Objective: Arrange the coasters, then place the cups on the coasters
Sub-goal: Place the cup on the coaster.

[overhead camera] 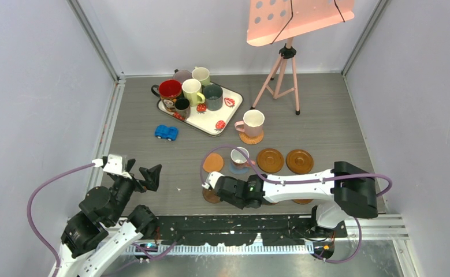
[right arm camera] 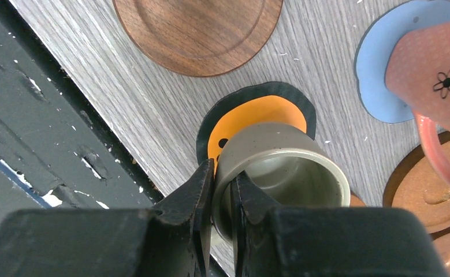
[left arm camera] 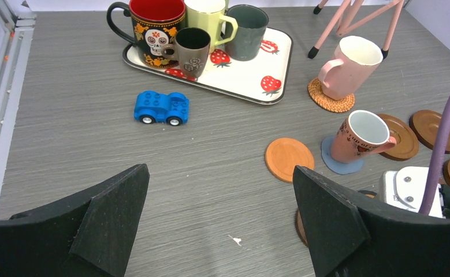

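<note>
Right tool clenched on grey cup rim, cup over black-orange coaster; left tool spread wide, well apart

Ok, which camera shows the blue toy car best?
The left wrist view: the blue toy car appears large and unblocked, with its studs and wheels visible. The top external view shows the car only small, from above. The right wrist view misses it.
</note>
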